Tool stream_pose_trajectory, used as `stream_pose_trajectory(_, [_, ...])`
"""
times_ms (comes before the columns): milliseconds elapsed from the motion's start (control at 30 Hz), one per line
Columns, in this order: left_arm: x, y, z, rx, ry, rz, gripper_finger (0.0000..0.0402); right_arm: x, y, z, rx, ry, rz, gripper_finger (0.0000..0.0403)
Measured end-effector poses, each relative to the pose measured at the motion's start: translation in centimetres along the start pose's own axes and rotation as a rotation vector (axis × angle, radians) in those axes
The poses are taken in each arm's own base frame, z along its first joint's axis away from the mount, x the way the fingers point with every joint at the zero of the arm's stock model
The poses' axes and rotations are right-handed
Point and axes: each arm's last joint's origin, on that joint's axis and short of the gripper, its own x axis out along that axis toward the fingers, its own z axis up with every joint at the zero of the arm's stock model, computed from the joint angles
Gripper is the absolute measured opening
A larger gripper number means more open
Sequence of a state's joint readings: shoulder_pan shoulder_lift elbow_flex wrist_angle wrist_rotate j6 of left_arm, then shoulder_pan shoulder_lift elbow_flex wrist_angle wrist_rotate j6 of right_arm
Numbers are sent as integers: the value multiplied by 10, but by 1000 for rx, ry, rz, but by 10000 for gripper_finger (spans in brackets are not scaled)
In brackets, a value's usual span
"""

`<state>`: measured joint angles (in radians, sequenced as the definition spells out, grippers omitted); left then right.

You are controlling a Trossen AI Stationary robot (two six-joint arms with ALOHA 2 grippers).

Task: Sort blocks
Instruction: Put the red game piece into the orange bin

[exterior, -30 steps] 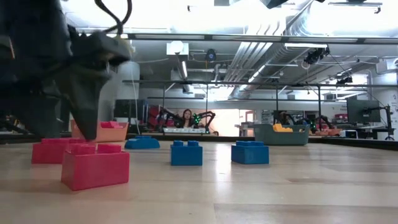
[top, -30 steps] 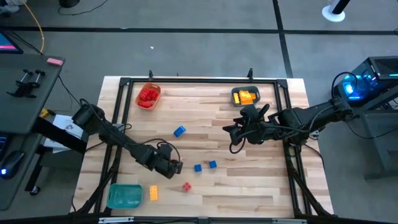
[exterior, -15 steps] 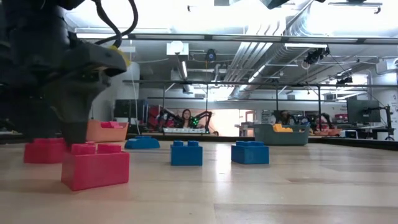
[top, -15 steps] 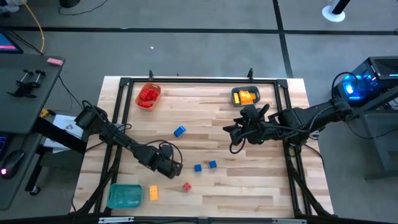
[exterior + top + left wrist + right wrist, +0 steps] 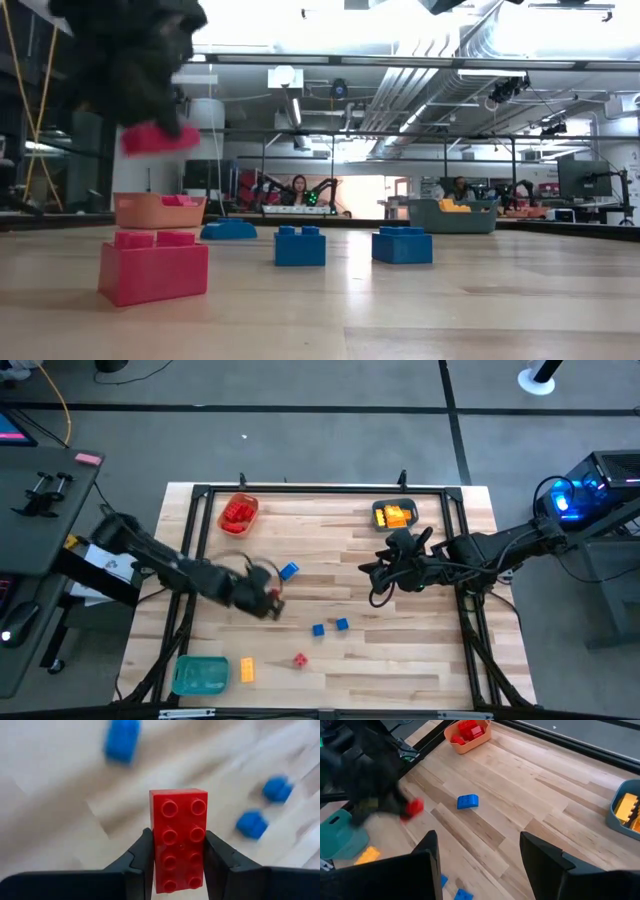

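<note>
1. Right now my left gripper [image 5: 268, 598] has its jaws clamped on a red block [image 5: 178, 840], lifted clear of the surface [image 5: 420, 660].
2. Its long axis runs straight out between the jaws; the orange tray [image 5: 238, 513] of reds lies closer to this arm.
3. My right gripper [image 5: 477, 855] waits mid-surface, jaws spread (holding nothing).
4. Blue blocks [image 5: 330, 626] lie loose nearby.

A red eight-stud block [image 5: 178, 840] is clamped lengthwise in the left gripper [image 5: 176, 870], lifted clear of the table. Three blue blocks [image 5: 289, 571] lie mid-table. One small red block [image 5: 300, 659] and a yellow block [image 5: 247, 670] lie nearer the front edge.
</note>
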<state>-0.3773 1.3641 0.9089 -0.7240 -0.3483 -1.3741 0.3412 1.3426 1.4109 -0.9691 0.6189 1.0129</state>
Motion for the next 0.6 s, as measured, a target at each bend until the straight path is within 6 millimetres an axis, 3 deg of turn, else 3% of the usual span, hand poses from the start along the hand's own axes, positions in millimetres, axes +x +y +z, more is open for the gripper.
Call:
stream_pose_trajectory(133, [-38, 31, 52, 52, -169, 37, 90, 0, 0, 0, 52, -8, -1, 161])
stream_pose_trajectory(267, [-51, 72, 99, 93, -237, 174, 90, 0, 2, 3, 139, -66, -7, 161])
stream_pose_trajectory(433, [-47, 126, 146, 101, -181, 337, 90, 6, 11, 6, 200, -155, 9, 161])
stream_pose_trajectory(600, [-33, 168, 173, 98, -60, 382, 90, 26, 23, 0, 197, -166, -14, 161])
